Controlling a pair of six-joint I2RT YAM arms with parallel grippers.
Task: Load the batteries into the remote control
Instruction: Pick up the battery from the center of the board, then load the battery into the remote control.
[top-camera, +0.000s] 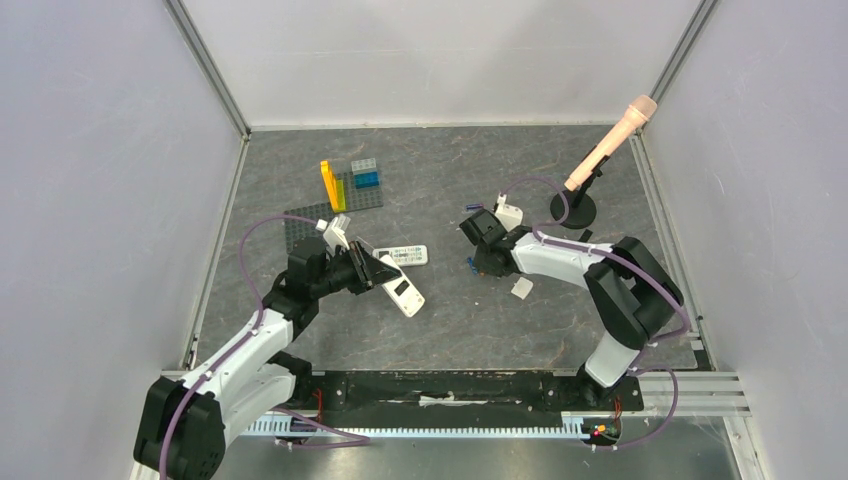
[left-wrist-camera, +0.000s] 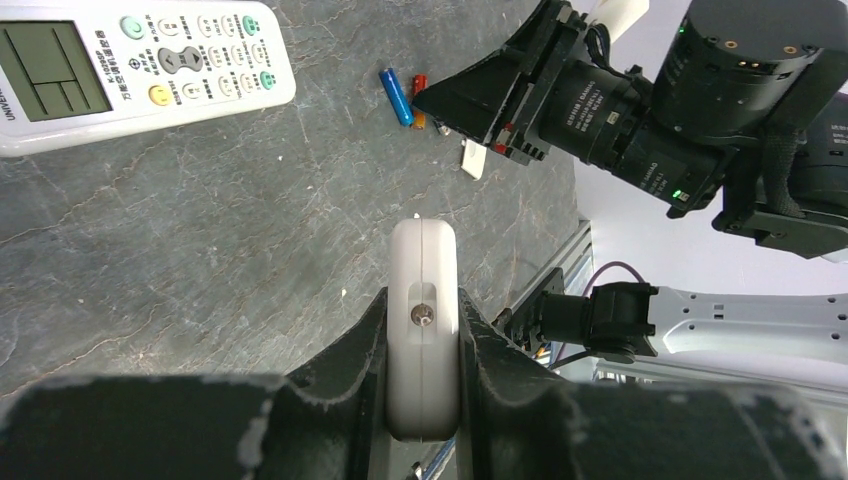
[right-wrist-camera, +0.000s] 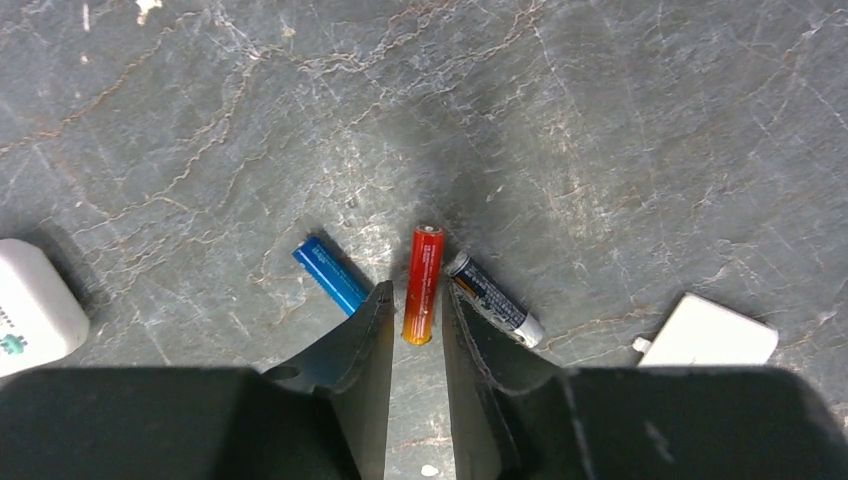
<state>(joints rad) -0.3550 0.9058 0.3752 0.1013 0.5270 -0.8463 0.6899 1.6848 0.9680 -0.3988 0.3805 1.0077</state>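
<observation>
Over the grey table (top-camera: 450, 330), seen from above, the left gripper (top-camera: 378, 270) is clamped on a white remote control (top-camera: 406, 297). The remote sticks out past the gripper toward the near right. A second remote (top-camera: 405, 256) lies flat just behind it. The right gripper (top-camera: 480, 266) points down at the table to the right of both remotes, and a small white piece (top-camera: 521, 288) lies near it on the near side. Toward the far edge stand a brick baseplate (top-camera: 362, 198) and a microphone (top-camera: 612, 140) on a round stand.

On the left wrist camera, both fingers (left-wrist-camera: 365, 345) press the sides of the remote control. Its narrow end, with a small screw, faces the lens. The second remote lies face up at the upper left, showing its display and buttons. Beyond them, a blue battery (left-wrist-camera: 397, 97) and a red battery (left-wrist-camera: 419, 86) lie close together on the table, right at the tips of the right gripper. The small white piece is near them.

On the right wrist camera, the red battery lies lengthwise on the table between the two fingers. The jaws stand narrowly apart on either side of it, and whether they press it cannot be told. The blue battery lies slanted just left of the left finger. A dark battery (right-wrist-camera: 495, 300) lies just right of the right finger, with its upper end close to the red one. The small white piece sits at the right edge.
</observation>
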